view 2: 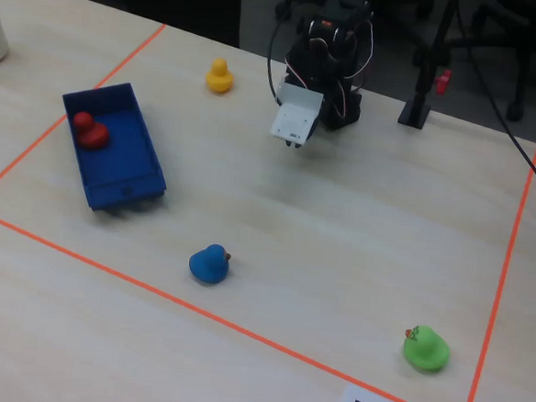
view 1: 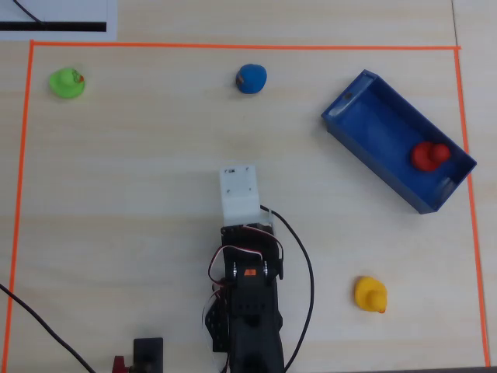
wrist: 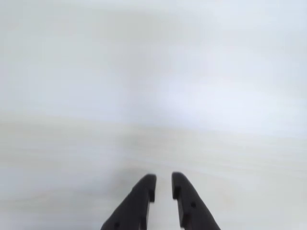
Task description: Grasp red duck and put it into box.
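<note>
The red duck lies inside the blue box near its lower right end in the overhead view. The fixed view shows the red duck in the far corner of the box. My gripper hangs over bare table close to the arm's base, far from the box. Only a narrow slit shows between its black fingers, and they hold nothing. In the overhead view a white wrist block hides the jaws. In the fixed view the gripper peeks out below that block.
A blue duck, a green duck and a yellow duck stand loose on the table. Orange tape frames the work area. A black stand sits beside the arm base, with cables trailing off it.
</note>
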Available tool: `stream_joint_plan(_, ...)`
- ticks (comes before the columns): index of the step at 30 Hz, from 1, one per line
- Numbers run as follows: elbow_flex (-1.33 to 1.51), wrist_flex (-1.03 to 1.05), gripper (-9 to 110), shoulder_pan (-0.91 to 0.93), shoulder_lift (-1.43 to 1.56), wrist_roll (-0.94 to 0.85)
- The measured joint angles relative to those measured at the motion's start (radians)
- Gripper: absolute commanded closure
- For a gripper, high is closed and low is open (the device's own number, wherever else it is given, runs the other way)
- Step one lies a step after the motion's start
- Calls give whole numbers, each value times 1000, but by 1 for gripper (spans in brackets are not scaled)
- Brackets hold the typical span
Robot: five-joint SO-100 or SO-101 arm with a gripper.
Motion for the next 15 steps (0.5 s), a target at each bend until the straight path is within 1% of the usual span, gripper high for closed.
stream_joint_plan(4,103,14,101,-5,98,2)
stream_joint_plan(15,132,12,101,-5,107,37)
